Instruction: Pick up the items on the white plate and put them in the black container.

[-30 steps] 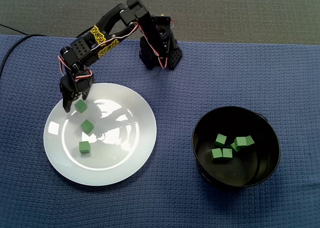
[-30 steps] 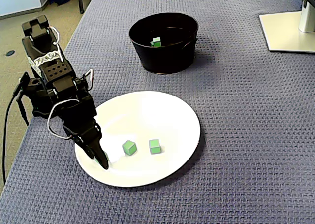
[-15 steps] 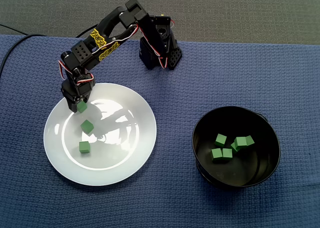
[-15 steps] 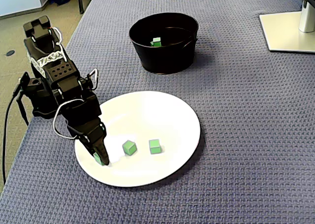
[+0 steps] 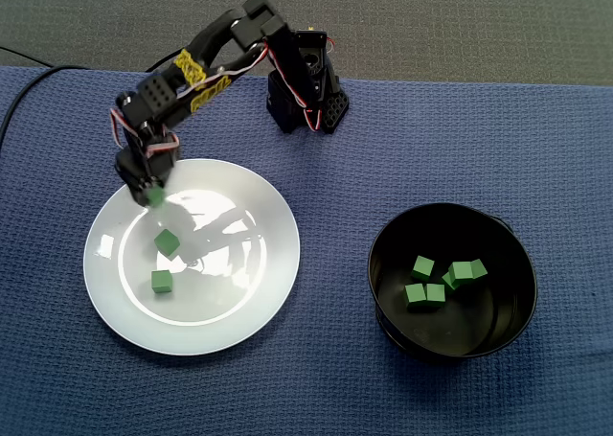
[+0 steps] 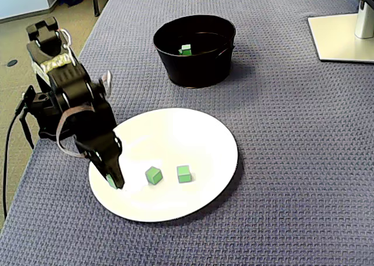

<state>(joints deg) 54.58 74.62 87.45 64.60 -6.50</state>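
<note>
Green cube (image 5: 154, 198) gripped btwn pincer (image 5: 153, 195) tips, over white plate (image 5: 261, 263) rim.

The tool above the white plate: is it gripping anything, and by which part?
A small green cube, pinched at the tip of the tool; only part of it shows.

The arm (image 5: 206, 72) arches out from its base, wrist bent down. Its claw (image 5: 152, 193) points downward, pinched on a green cube (image 5: 156, 198).
</note>
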